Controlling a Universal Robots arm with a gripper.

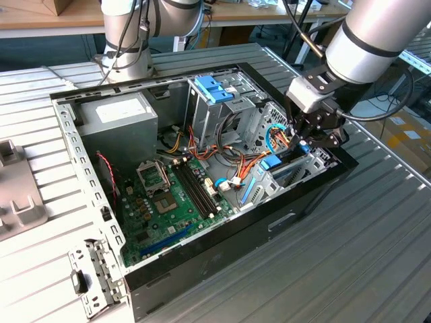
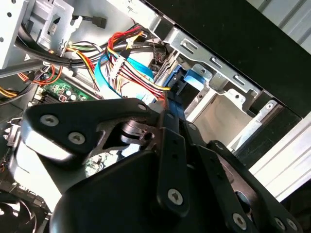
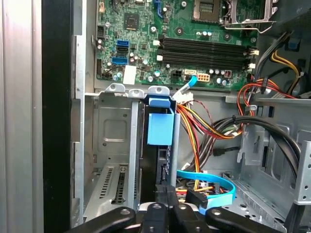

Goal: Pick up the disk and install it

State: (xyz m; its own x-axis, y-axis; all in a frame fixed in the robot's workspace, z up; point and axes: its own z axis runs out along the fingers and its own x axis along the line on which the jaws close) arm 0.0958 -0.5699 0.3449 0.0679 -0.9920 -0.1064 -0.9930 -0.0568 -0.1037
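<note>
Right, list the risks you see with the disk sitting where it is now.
The disk stands on edge in the metal drive cage, the gripper at its near end. If it is tilted, its blue rails may jam against the cage walls. The red, yellow and orange wire bundle and the flat blue cable lie right beside it and could be pinched or snagged.

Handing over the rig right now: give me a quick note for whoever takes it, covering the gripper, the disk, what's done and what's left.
Gripper: shut, fingers together, down in the case at the near end of the disk.
Disk: off the table, standing on edge in a slot of the drive cage, blue tab towards the motherboard.
Done: pick-up, and the disk entered in the cage.
Left: the install is not confirmed; the views don't settle whether the disk is fully seated.
</note>
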